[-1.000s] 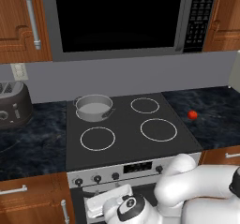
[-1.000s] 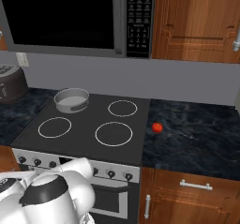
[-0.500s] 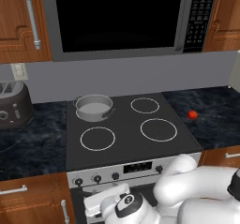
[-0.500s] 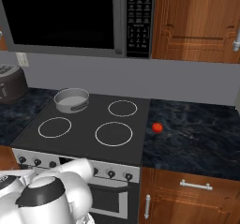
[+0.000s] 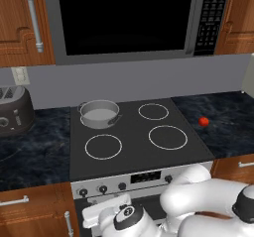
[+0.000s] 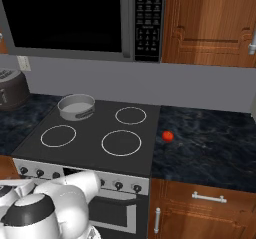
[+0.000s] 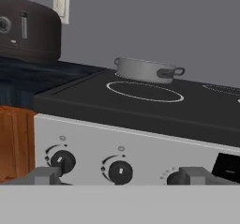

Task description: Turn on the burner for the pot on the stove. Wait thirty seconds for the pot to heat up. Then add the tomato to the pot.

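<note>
Toaster [image 5: 15,111] sitting far left on the dark speckled counter [image 5: 30,151], rounded dark shell, slots on top. Wall outlet [image 7: 61,6] showing pale just above it in the hand view.

Stove [image 5: 134,151] sitting next: flat black glass top, four thin white rings, brushed silver front panel with small round black knobs [image 7: 120,171]. Pot [image 5: 99,113] resting on the back-left ring, round, shallow, grey metal, short side handles, pale grey inside, nothing in it. Other three rings lying bare. Microwave [image 5: 124,18] hanging above the stove, black glossy door, keypad at its right edge, brown wood cabinets [image 6: 210,23] on both sides.

Tomato [image 5: 203,121] lying on the counter just right of the stove, tiny smooth red ball, well apart from the pot, nothing touching it.

Arm [image 5: 208,206] folding low in front of the oven door, white rounded links, dark joint caps, elbow bulging at lower right in the left base view and at lower left in the right base view. Hand pointing level at the front panel, near the knobs on the left side. Gripper [image 7: 117,176] standing wide, the two grey finger tips [image 7: 47,175] spreading far apart at the bottom of the hand view, one knob sitting between them, nothing gripped. Contact with the panel: cannot tell.
</note>
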